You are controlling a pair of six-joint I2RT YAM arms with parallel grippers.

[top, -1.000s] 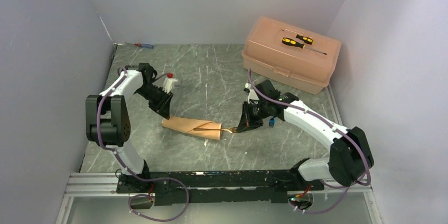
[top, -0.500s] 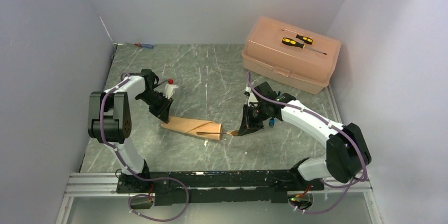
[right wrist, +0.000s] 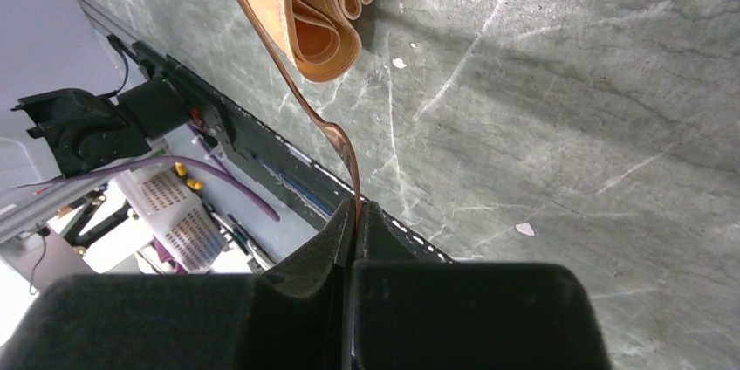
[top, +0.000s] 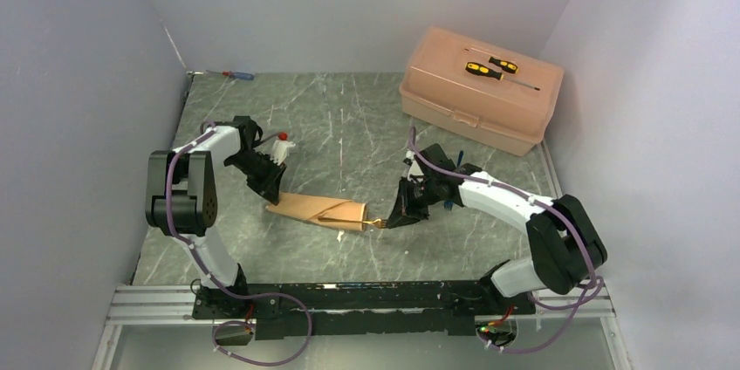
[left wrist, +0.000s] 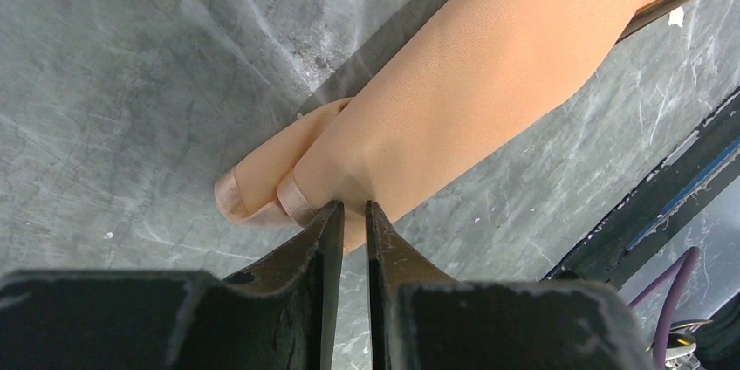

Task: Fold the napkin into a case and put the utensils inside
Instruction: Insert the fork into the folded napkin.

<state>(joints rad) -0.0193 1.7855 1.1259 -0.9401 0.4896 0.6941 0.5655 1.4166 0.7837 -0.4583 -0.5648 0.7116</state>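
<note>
The peach-orange napkin lies folded as a narrow case (top: 318, 210) in the middle of the table. My left gripper (top: 272, 195) is at its left end, and in the left wrist view its jaws (left wrist: 352, 213) are pinched shut on the cloth's (left wrist: 471, 65) edge. My right gripper (top: 394, 215) is just off the case's right end. It is shut on a slim gold utensil (right wrist: 345, 147). The utensil's fork end (top: 377, 224) shows beside the jaws. Its shaft runs up along the case's open mouth (right wrist: 323, 12), where the layered cloth gapes.
A hard pink plastic box (top: 480, 95) stands at the back right with two yellow-and-black screwdrivers (top: 493, 67) on its lid. A red-and-blue screwdriver (top: 237, 75) lies at the far left corner. The black rail (top: 349, 296) runs along the near edge.
The left gripper has closed on the case's left end. The right gripper has come down a little with the utensil, whose fork end still sits just off the case's mouth.
</note>
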